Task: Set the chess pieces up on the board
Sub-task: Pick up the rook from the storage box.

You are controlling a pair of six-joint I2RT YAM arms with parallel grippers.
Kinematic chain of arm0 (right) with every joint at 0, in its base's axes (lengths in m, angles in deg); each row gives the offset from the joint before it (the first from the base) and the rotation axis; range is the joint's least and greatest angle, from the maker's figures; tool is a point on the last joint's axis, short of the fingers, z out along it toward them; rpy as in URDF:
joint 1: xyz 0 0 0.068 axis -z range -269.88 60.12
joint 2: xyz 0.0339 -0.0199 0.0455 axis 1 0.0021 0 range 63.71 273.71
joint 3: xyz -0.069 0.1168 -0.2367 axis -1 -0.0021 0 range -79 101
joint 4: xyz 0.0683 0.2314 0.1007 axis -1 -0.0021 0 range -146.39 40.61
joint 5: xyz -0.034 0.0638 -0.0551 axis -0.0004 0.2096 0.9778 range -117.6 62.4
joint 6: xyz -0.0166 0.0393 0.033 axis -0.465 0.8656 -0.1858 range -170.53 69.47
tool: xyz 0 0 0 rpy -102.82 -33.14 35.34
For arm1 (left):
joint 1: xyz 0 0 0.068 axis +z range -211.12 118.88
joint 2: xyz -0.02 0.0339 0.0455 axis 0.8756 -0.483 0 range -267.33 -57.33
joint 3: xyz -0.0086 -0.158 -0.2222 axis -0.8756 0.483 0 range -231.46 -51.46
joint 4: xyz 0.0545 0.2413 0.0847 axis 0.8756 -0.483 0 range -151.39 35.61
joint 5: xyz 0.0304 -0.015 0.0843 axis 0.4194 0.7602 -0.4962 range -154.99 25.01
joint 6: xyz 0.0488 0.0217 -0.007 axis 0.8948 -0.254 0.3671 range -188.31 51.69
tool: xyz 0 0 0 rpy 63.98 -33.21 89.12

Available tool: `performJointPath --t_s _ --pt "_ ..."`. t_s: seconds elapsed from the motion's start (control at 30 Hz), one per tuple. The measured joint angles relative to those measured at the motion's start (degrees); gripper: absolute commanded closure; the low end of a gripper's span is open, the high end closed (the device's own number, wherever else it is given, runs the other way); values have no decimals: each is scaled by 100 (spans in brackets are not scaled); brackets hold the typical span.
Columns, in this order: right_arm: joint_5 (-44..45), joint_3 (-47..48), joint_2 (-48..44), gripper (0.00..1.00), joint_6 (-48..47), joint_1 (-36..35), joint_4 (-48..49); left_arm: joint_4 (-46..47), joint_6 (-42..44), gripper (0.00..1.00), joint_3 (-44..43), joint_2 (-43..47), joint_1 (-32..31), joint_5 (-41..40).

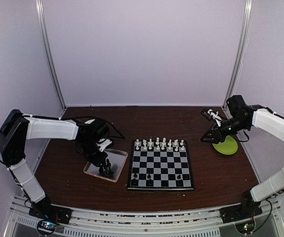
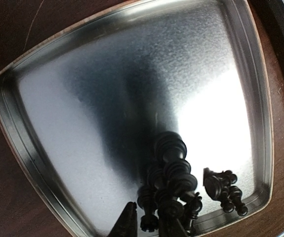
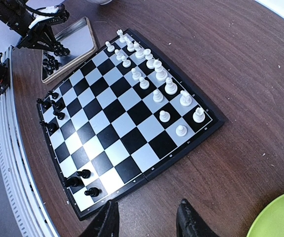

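Note:
The board [image 1: 161, 163] lies mid-table, also seen as the board [image 3: 113, 109] in the right wrist view. White chess pieces [image 1: 159, 144] [image 3: 156, 74] fill its two far rows. A few black chess pieces [image 1: 149, 176] [image 3: 55, 106] stand on its near rows. More black pieces [image 2: 174, 173] lie heaped in the silver tray [image 2: 82, 123]. My left gripper [image 2: 147, 223] [image 1: 103, 169] is down in that heap, its fingers [image 2: 126, 219] close on either side of one small black piece [image 2: 148, 217]; I cannot tell whether they clamp it. My right gripper [image 3: 148, 222] [image 1: 208, 138] hangs open and empty over bare wood beside the board.
The tray [image 1: 116, 154] sits just left of the board, with a second small cluster of black pieces [image 2: 223, 190] near its corner. A green plate [image 1: 228, 146] [image 3: 280, 217] lies right of the board under my right arm. White walls close in the table.

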State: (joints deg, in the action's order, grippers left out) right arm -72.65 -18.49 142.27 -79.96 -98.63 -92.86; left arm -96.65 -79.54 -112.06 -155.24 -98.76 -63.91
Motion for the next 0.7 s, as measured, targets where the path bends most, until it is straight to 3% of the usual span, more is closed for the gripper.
performJointPath --t_s 0.37,0.7 --pt "-7 13 11 60 -22 0 -44 -33 42 80 17 26 0 2" --pt "-13 31 63 60 -24 -2 -52 -107 59 91 74 101 0 20"
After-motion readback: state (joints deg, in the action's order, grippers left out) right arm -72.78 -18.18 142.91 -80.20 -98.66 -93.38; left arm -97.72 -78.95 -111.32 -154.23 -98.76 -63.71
